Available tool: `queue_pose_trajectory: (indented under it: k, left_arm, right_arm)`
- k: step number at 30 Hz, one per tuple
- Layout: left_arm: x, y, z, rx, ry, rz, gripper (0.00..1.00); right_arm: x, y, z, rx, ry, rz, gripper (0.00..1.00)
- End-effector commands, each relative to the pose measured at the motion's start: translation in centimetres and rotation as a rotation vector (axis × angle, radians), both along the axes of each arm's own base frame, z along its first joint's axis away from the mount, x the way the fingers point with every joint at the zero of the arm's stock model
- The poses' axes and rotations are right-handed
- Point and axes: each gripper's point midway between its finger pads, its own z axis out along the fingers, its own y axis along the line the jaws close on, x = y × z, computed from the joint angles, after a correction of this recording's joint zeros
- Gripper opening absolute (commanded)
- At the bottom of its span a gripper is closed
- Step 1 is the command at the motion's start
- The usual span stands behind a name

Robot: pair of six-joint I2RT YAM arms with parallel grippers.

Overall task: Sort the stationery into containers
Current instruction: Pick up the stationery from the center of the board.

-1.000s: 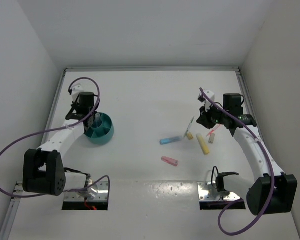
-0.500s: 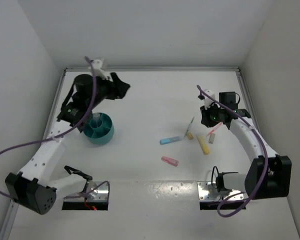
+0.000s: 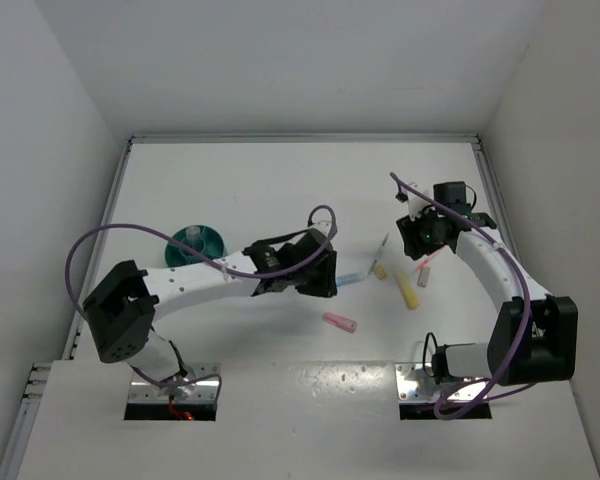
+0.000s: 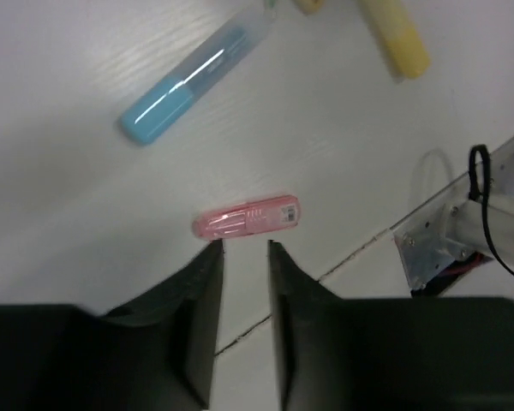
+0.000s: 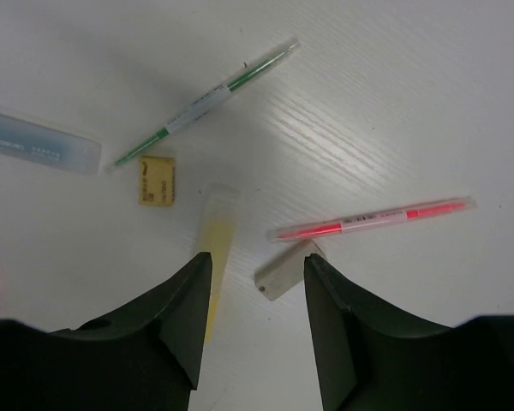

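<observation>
Two arms reach over the white table (image 3: 260, 180) in the top view. The teal holder (image 3: 195, 240) stands at the left, well apart from the pens, its near side hidden by the left arm. The left gripper (image 3: 323, 280) hangs over the middle of the table, covering one end of the blue marker (image 3: 352, 279). The pink marker (image 3: 339, 322) lies alone, nearer the arm bases. To the right lie the yellow marker (image 3: 406, 287), a small yellow piece (image 3: 379, 270) and a thin green pen (image 3: 382, 248). The right gripper (image 3: 418, 245) hovers beside a thin pink pen (image 3: 428, 258) and a small pale piece (image 3: 424, 276).

From the left wrist, the left gripper (image 4: 244, 257) has its fingers (image 4: 207, 300) a narrow gap apart with nothing between them. The pink marker (image 4: 248, 218) lies flat just beyond the tips. The blue marker (image 4: 193, 86) and yellow marker (image 4: 394, 38) lie farther off, and a metal plate (image 4: 445, 231) shows at the right.

From the right wrist, the right gripper (image 5: 257, 261) stands part open and empty. The yellow marker (image 5: 216, 240) and the small pale piece (image 5: 287, 272) lie on the table just beyond its tips. The thin pink pen (image 5: 373, 220), thin green pen (image 5: 201, 103), small yellow piece (image 5: 157, 180) and blue marker (image 5: 38, 145) all rest flat on the table.
</observation>
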Motion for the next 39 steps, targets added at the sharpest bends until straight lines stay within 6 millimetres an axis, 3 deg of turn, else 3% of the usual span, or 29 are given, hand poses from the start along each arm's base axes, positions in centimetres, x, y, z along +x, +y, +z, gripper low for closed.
queue_pose_trajectory:
  k: [1,2,3,7,8,9,10,14,20,21,23,24,32,39]
  left_arm:
    - [0.2,0.4,-0.5,-0.042,0.074,0.395,0.41]
    - [-0.9,-0.3,-0.8,-0.044,0.079,0.4,0.57]
    - [-1.0,-1.4,0.2,-0.093,0.103,0.454,0.68]
    - [-1.5,-4.1,0.9,-0.128,0.118,0.52,0.68]
    - [-1.7,-4.3,0.3,-0.101,0.135,0.547,0.68]
    - [-2.1,-3.6,-2.4,-0.002,0.171,0.592,0.67]
    - [-1.8,-4.3,-2.1,0.002,0.188,0.618,0.66]
    - [-2.6,-4.9,-5.9,0.07,0.28,0.674,0.57]
    - [-2.7,-3.9,-5.4,0.015,0.28,0.801,0.55]
    - [-2.7,-3.9,-5.4,0.01,0.283,0.808,0.55]
    - [-3.0,-3.2,-5.8,0.04,0.287,0.823,0.55]
    - [-2.9,-3.4,-6.0,0.044,0.287,0.823,0.55]
    - [-4.8,-3.1,-7.7,0.092,0.337,0.868,0.57]
    - [-4.8,-3.1,-8.3,0.119,0.344,0.902,0.57]
  right_arm:
    - [1.9,-0.9,1.9,-0.031,-0.089,-0.049,0.48]
    - [1.9,-0.8,1.9,-0.026,-0.088,-0.057,0.48]
    - [1.9,-1.0,1.9,-0.034,-0.088,-0.062,0.48]
    - [1.9,-1.0,1.9,-0.033,-0.097,-0.062,0.48]
    - [1.9,-1.0,1.9,-0.033,-0.097,-0.062,0.48]
    - [1.8,-0.8,1.9,-0.024,-0.097,-0.056,0.48]
    - [1.8,-0.8,1.9,-0.024,-0.097,-0.056,0.48]
    - [1.9,-0.8,2.5,-0.023,-0.117,-0.056,0.48]
    - [2.1,-1.9,2.8,-0.07,-0.152,-0.103,0.48]
    - [2.3,-2.2,2.9,-0.075,-0.16,-0.122,0.38]
    - [2.3,-2.6,2.0,-0.095,-0.128,-0.144,0.09]
    - [2.3,-2.8,1.7,-0.107,-0.12,-0.151,0.0]
    - [2.1,-2.5,1.2,-0.094,-0.088,-0.138,0.0]
    - [2.1,-2.1,1.4,-0.076,-0.096,-0.127,0.0]
